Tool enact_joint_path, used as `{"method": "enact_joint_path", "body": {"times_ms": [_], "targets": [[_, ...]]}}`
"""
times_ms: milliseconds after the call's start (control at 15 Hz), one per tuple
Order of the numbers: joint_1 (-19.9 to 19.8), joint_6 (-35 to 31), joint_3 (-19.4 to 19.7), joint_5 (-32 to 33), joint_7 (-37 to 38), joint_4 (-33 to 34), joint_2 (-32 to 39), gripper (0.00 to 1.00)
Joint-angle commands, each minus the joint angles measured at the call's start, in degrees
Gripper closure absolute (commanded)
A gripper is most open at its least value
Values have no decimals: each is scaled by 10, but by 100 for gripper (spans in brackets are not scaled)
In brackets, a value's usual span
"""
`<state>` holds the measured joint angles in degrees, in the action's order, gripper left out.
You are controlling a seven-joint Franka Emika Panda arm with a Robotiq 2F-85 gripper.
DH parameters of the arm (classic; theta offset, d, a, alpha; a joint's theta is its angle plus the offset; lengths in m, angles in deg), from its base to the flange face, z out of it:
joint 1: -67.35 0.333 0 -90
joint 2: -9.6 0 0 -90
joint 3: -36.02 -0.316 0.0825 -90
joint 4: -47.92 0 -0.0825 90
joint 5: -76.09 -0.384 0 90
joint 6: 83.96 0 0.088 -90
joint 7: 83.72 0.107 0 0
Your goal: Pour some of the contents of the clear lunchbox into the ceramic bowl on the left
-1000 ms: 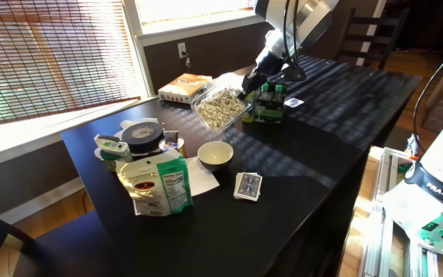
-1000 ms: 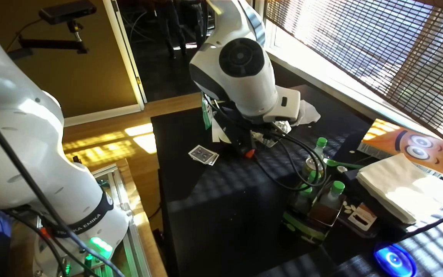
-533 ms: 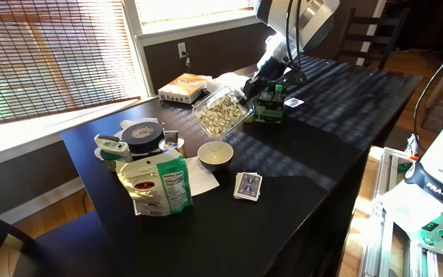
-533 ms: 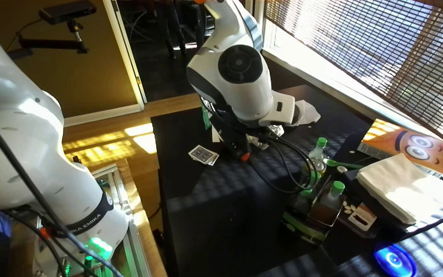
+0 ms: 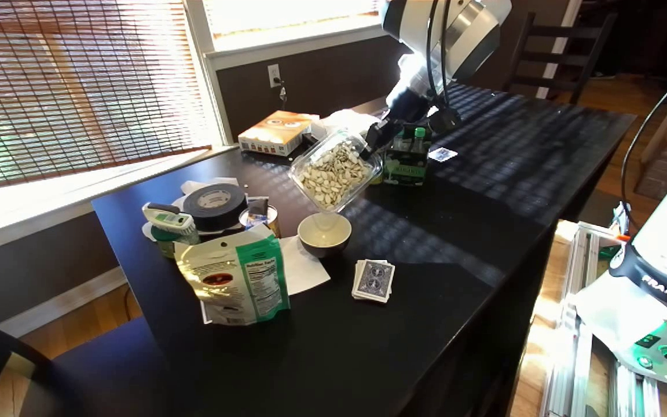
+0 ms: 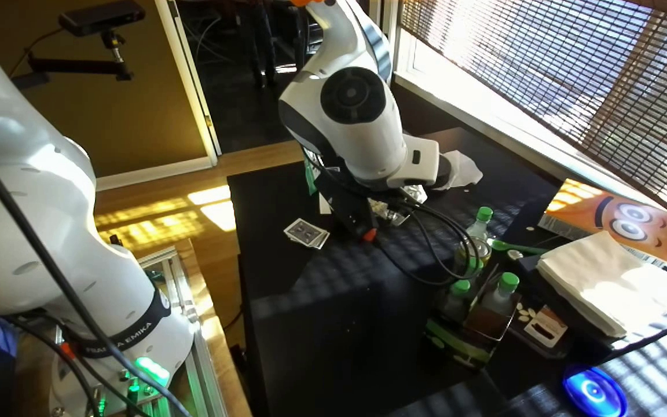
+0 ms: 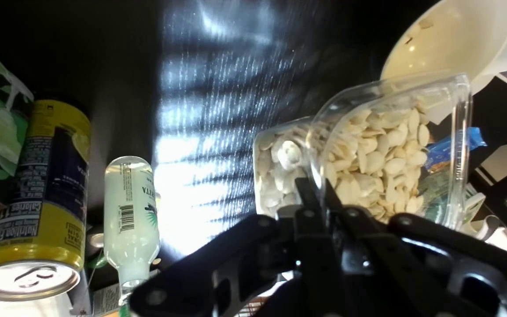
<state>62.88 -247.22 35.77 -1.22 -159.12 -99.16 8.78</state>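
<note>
The clear lunchbox (image 5: 304, 189) hangs tilted above the table, its lower corner just over the far rim of the ceramic bowl (image 5: 325, 234). Its contents, pale flat seeds (image 5: 336, 174), lie heaped inside. My gripper (image 7: 316, 185) is shut on one thin wall of the box, a finger on either side, as the wrist view shows. There the lunchbox's clear wall (image 7: 459, 127) overlaps the edge of the bowl (image 7: 451, 39), whose cream inside holds a few small dark specks. In an exterior view the arm hides most of the lunchbox (image 6: 388, 213) and the bowl.
Near the bowl are a white paper (image 5: 304, 272), a deck of cards (image 5: 374, 281), a green-and-white pouch (image 5: 241, 278) and a roll of black tape (image 5: 215, 202). A bottle carrier (image 5: 406, 165), a yellow can (image 7: 33, 189) and a small bottle (image 7: 130, 211) stand behind the gripper.
The lunchbox has come down slightly and tipped further towards the bowl, its lower corner now overlapping the rim in view. The arm has shifted a little with it. The bowl has not moved.
</note>
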Motion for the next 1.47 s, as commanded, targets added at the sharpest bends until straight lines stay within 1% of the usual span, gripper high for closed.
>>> {"method": "enact_joint_path", "body": {"times_ms": [0, 267, 467, 667, 733, 867, 1000, 1200, 1400], "targets": [[11, -17, -10, -74, -82, -15, -31, 99], [13, -20, -18, -142, -157, -13, -33, 99], [16, -40, -22, -198, -208, -7, -29, 99], [17, -69, -29, -241, -243, -4, -25, 99], [18, -92, -32, -270, -268, 1, -27, 99], [19, -110, -38, -291, -288, 1, -25, 99], [21, -128, -46, -291, -288, -1, -22, 99], [29, -140, -58, -277, -258, 0, -15, 99], [37, -155, -73, -271, -244, 3, -9, 99]]}}
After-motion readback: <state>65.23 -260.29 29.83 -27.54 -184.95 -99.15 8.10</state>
